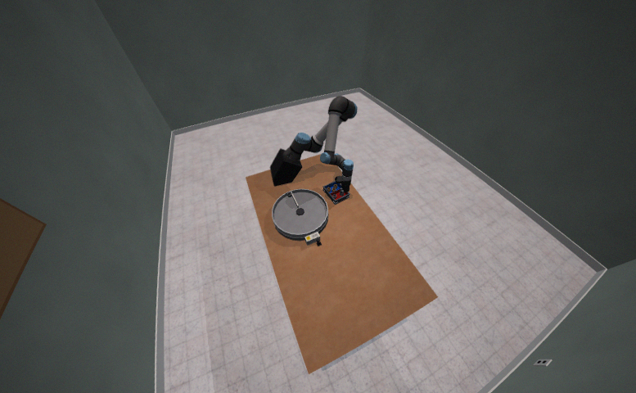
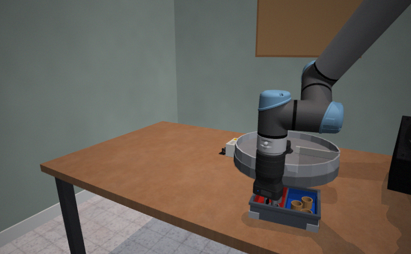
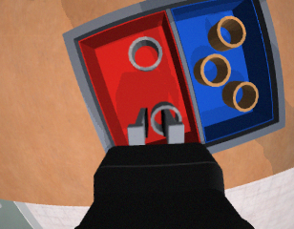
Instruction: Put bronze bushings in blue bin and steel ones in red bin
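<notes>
The gripper (image 1: 345, 191) (image 2: 271, 204) (image 3: 154, 116) partly hides one steel bushing (image 3: 158, 106), apparently its lower side.

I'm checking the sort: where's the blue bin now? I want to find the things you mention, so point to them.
In the wrist view, the blue bin (image 1: 331, 185) (image 2: 295, 194) (image 3: 213, 125) is on the right, walled off from the red bin (image 1: 338, 196) (image 2: 260, 198) (image 3: 106, 67), with three bronze bushings (image 2: 296, 208) (image 3: 199, 76) inside.

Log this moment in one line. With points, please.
hand (image 1: 345, 191) (image 2: 271, 202) (image 3: 154, 116): open, at red bin (image 1: 339, 196) (image 2: 259, 198) (image 3: 106, 67); red bin: two steel bushings (image 3: 131, 53); blue bin (image 1: 332, 186) (image 2: 295, 194) (image 3: 219, 129): three bronze bushings (image 2: 296, 208) (image 3: 218, 40)

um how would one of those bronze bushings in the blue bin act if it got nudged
A bronze bushing would probably slide or tip, since it stands on its open end; once over, its round wall would likely let it roll. It looks like rigid metal, so I wouldn't expect it to flex.
</notes>
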